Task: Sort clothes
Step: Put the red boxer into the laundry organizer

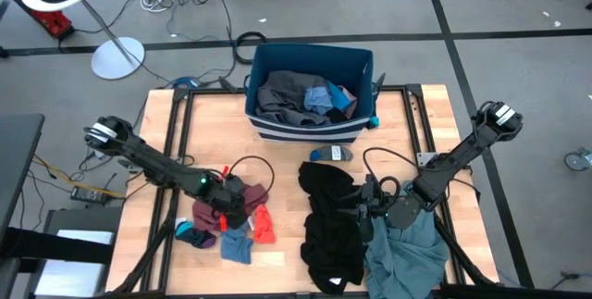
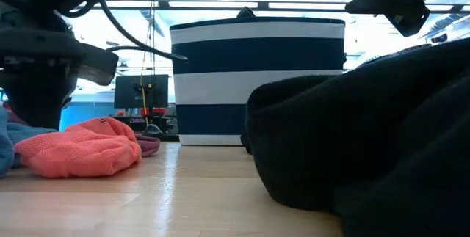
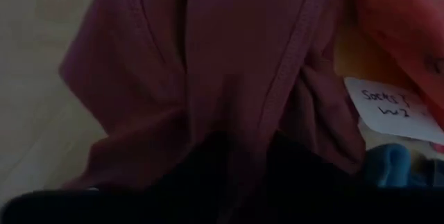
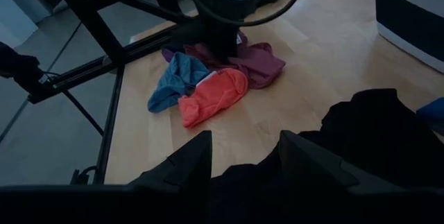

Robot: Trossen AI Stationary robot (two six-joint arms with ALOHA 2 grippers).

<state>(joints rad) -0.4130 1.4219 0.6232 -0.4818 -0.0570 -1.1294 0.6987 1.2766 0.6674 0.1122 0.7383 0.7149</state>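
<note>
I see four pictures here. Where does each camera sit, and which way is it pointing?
High view: overhead, looking straight down on both dark arms, the wooden table and the navy white-striped fabric bin.
Low view: at tabletop height, facing that bin across a black garment; arms enter from above.
Left wrist view: pressed close over a maroon garment.
Right wrist view: past the right pincer, open, toward the left arm.
Shared: the coral-red knitted piece shows in low and right wrist views.
</note>
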